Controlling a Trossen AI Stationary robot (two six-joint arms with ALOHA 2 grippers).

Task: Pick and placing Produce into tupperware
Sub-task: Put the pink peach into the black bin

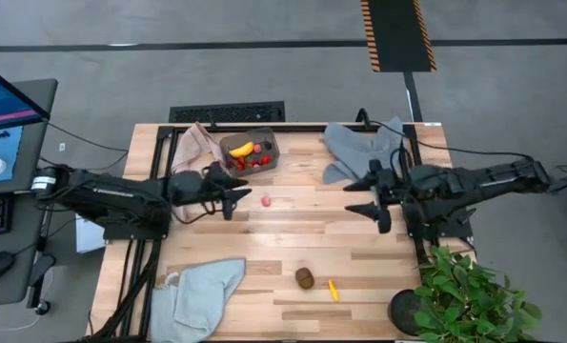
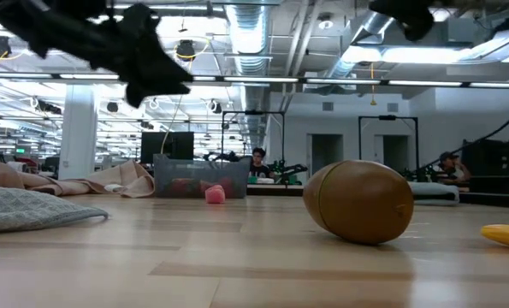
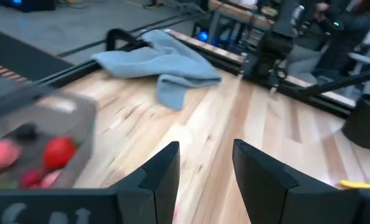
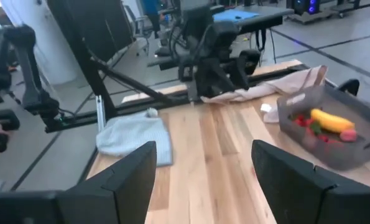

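While both dark arms hang above the pale wooden worktop [image 1: 293,238], neither claw has hold of anything. The left claw [image 1: 243,198] sits just in front of the small translucent grey plastic tub [image 1: 250,151], its two fingers [image 3: 163,174] parted with bare wood showing between them. The right claw [image 1: 367,197] hovers over the other side of the worktop, fingers spread wide and empty, near the crumpled grey-blue cloth [image 1: 359,148] at the far edge. Inside the tub lie a yellow toy banana [image 1: 242,150] and several red strawberries [image 1: 254,162], with what looks like a dark berry among them, though that is hard to make out from where I stand. A small pink berry [image 1: 266,201] rests alone on the wood between the two claws, closer to the left one. Toward the near edge, a brown egg-shaped toy kiwi [image 1: 305,277] lies beside a tiny yellow piece [image 1: 334,290], close but not touching. A beige-pink cloth [image 1: 195,145] is bunched against the tub's left side, a second grey-blue cloth [image 1: 207,291] is heaped at the near left corner, and a green leafy potted plant [image 1: 464,295] stands at the near right corner.
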